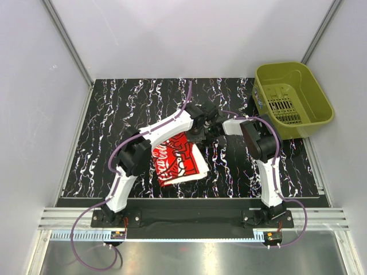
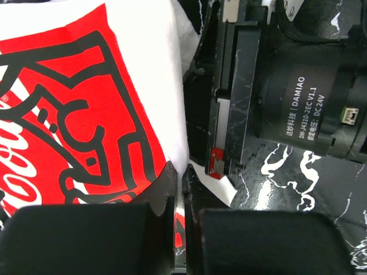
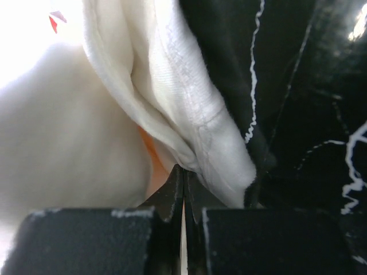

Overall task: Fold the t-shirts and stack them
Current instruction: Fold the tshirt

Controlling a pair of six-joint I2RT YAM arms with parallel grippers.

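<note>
**Top view.** The t-shirt is seen just short of the centre of the black, white-veined bench, toward 6 o'clock, with its red-printed face turned up. An olive basket is set at 2 o'clock, at the bench's far corner, well apart from the cloth. Both arms are brought together at the shirt's 1 o'clock corner.

**Left wrist view.** The left end effector is shown clamped on the white edge of the t-shirt, beside the red print. Its fingers are pressed together with only cloth between them. The right arm is seen close by at 2 o'clock, its dark housing just beside the cloth edge.

**Right wrist view.** The right end effector is shown closed on a bunched fold of the t-shirt's plain off-white side. The gripped corner appears to be raised off the bench, though this cannot be confirmed from these views.
</note>
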